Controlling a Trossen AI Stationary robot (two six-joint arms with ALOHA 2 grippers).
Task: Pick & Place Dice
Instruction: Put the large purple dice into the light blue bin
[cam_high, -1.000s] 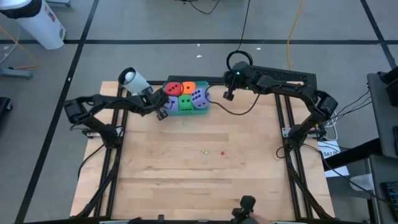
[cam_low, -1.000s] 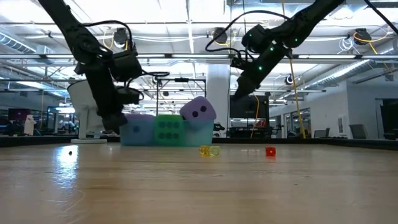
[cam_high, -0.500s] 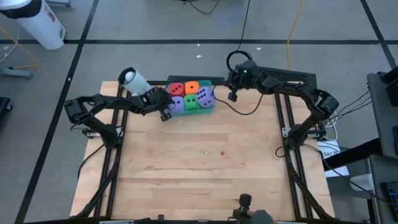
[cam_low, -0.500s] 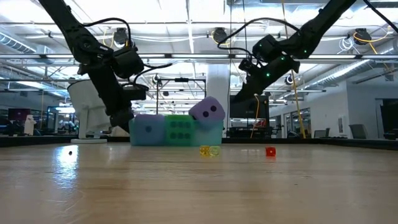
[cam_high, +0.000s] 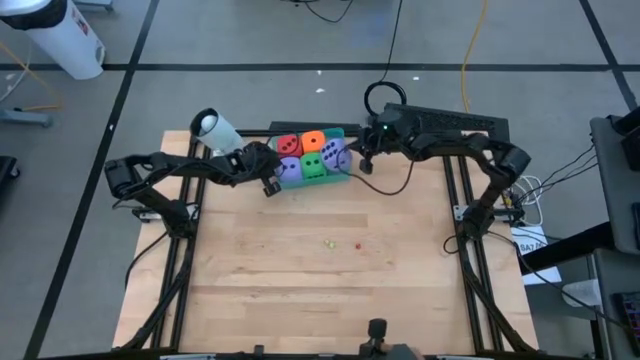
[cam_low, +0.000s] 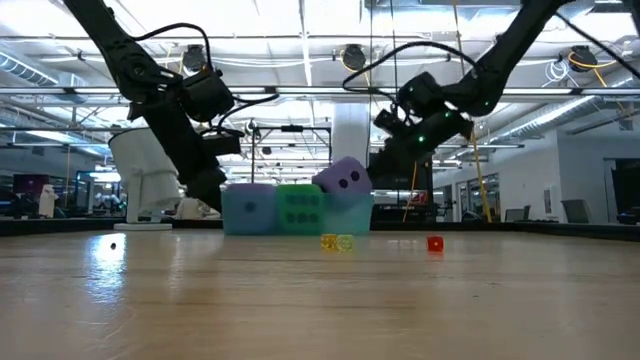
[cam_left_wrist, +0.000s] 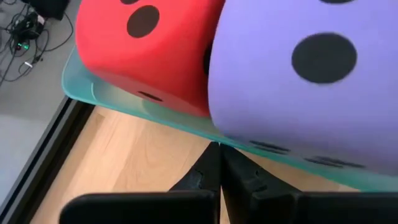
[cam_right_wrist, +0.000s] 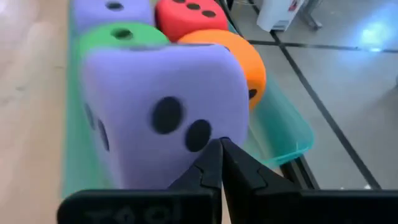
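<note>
A flat translucent teal tray (cam_high: 343, 178) lies near the table's far edge. It carries the red die (cam_high: 288, 146), the orange die (cam_high: 312, 141), a purple die (cam_high: 288, 168) and the green die (cam_high: 312, 165). A second purple die (cam_high: 334, 154) sits tilted at the tray's right end, leaning on its neighbours (cam_low: 345, 180). My left gripper (cam_high: 270, 183) is shut at the tray's left end. My right gripper (cam_high: 364, 164) is shut at the right end, tips just in front of the tilted purple die (cam_right_wrist: 161, 106). My left gripper meets the tray's left-end rim (cam_left_wrist: 214, 138) with its shut fingertips (cam_left_wrist: 208, 165), coming level from the table's left; the tray lies flat on the table. My right gripper has its shut tips against or just short of the tilted purple die's pip face (cam_right_wrist: 199, 134); I cannot tell whether it touches.
Three tiny dice lie mid-table, two yellowish ones (cam_high: 328, 241) and a red one (cam_high: 358, 243). A white cylinder (cam_high: 214, 128) stands at the far left corner. A dark cable (cam_high: 385, 180) trails to the right of the tray. Bare wood stretches toward the near edge.
The tray with all its dice has slid along the table toward the right edge, my left gripper following right behind its left end. My right gripper has come down and a little toward the near edge, closing on the tray's right end.
</note>
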